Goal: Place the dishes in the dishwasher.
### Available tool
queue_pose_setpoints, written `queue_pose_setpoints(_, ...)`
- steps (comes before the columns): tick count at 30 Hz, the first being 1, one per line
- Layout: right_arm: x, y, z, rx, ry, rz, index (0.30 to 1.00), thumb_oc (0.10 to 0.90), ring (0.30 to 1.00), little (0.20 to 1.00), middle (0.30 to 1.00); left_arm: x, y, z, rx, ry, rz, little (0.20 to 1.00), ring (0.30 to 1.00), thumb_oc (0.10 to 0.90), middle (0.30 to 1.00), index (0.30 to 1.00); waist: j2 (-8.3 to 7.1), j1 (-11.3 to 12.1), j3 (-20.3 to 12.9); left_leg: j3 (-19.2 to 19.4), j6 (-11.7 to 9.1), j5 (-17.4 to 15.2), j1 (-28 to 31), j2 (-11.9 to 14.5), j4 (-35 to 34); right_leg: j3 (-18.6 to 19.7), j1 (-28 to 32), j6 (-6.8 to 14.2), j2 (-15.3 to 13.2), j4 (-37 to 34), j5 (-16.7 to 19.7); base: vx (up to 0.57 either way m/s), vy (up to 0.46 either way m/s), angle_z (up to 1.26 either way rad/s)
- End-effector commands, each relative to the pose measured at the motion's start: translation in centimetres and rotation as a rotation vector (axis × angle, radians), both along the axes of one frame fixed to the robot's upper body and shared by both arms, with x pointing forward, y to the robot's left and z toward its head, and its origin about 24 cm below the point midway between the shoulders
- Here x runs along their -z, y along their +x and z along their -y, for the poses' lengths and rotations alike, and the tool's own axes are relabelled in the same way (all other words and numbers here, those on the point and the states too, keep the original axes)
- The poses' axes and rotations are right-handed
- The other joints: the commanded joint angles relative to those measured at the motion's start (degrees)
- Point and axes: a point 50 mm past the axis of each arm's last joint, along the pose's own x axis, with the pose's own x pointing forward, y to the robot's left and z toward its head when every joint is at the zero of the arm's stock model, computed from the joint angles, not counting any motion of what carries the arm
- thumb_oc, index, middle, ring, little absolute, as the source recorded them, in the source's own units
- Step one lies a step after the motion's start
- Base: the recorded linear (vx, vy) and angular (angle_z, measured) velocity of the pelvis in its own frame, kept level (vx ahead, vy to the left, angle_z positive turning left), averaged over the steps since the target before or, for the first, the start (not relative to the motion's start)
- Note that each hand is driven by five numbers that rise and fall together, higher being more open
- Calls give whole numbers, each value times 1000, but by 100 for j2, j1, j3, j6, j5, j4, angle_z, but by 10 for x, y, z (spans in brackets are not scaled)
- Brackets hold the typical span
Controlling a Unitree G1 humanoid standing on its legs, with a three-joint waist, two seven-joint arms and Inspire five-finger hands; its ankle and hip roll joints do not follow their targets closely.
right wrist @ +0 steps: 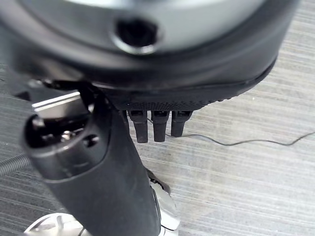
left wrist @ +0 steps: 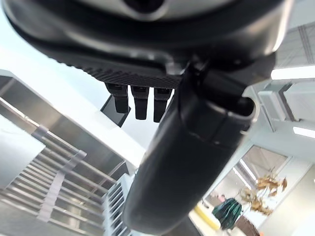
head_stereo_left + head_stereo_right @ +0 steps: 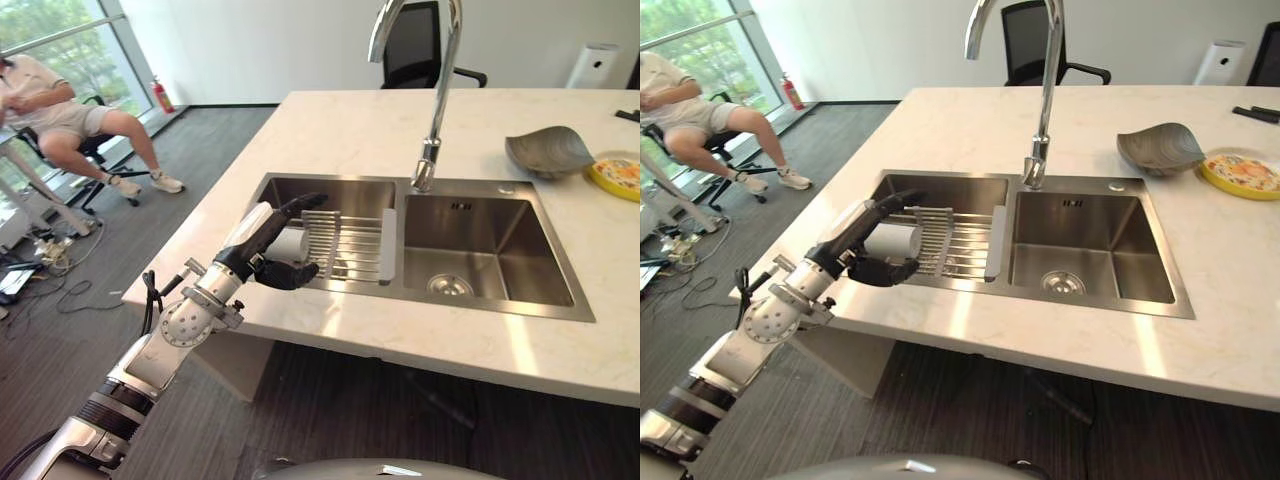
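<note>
left hand (image 3: 268, 250): your fingers are straight and spread over the sink's left basin, thumb below, flanking the white cup (image 3: 894, 241) but not yet gripping it.
cup: lies on its side on the wire rack (image 3: 345, 245) across the basin, likely left to drain.
right hand (image 1: 147, 123): hangs over floor, fingers straight, holding nothing.
other dishes: grey bowl (image 3: 546, 152) and yellow plate (image 3: 617, 176) sit on the surface (image 3: 350, 130), well apart from you.
next: close on the cup.
</note>
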Motion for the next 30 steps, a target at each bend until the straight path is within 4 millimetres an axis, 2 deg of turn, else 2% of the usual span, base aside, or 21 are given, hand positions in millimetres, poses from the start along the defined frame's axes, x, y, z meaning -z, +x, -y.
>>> queue_pose_setpoints(1, 2, 28, -14, -38, 66, 81, 900, 800, 900, 900, 900, -53, 19, -4, 35, 178, 221, 900, 900, 800, 900, 900, -6, 10, -102, 42, 68, -417, -293, 31, 547, -134, 758, 970, -718, -359, -127, 93, 50, -24)
queue_pose_setpoints(4, 0, 28, -7, -37, 42, 71, 900, 800, 900, 900, 900, -52, 28, -10, 29, 362, 231, 900, 900, 800, 900, 900, 1, -63, -139, 97, 170, -637, -196, -76, 425, -56, 652, 1041, -735, -410, -34, 10, 51, -19)
queue_pose_setpoints(6, 0, 28, -7, -31, 44, 72, 900, 800, 900, 900, 900, -51, 32, -11, 23, 400, 233, 900, 900, 800, 900, 900, -9, -59, -147, 127, 211, -717, -189, -117, 406, -25, 605, 1067, -763, -411, -6, -8, 46, -11)
queue_pose_setpoints(8, 0, 29, -7, -21, 42, 76, 900, 800, 900, 900, 900, -49, 39, -21, -28, 458, 231, 900, 900, 800, 900, 900, -25, -95, -163, 172, 302, -894, -168, -225, 335, 24, 497, 1130, -826, -411, 60, -10, 57, -4)
queue_pose_setpoints(14, 1, 30, -13, -15, 58, 85, 900, 800, 900, 900, 900, -44, 48, -32, -97, 501, 225, 900, 900, 800, 900, 900, -41, -158, -193, 256, 367, -969, -168, -319, 281, 60, 418, 1190, -907, -404, 140, 3, 46, -8)
queue_pose_setpoints(19, 4, 25, -23, -8, 91, 72, 900, 800, 900, 900, 900, -30, 61, -53, -231, 538, 155, 900, 900, 800, 900, 900, -52, -258, -200, 311, 454, -1067, -170, -418, 240, 54, 346, 1244, -1004, -392, 236, -4, 39, -5)
queue_pose_setpoints(25, 7, 24, -33, -13, 115, 72, 900, 800, 900, 900, 900, -18, 68, -68, -333, 559, 95, 900, 900, 800, 900, 900, -61, -338, -192, 325, 533, -1145, -170, -510, 219, 33, 316, 1273, -1089, -380, 302, 0, 16, 0)
queue_pose_setpoints(30, 7, 29, -36, -12, 124, 86, 900, 800, 900, 900, 900, -14, 75, -70, -373, 584, 72, 900, 900, 800, 900, 900, -60, -353, -189, 327, 578, -1180, -189, -571, 214, -4, 276, 1306, -1157, -346, 348, -2, 12, 2)
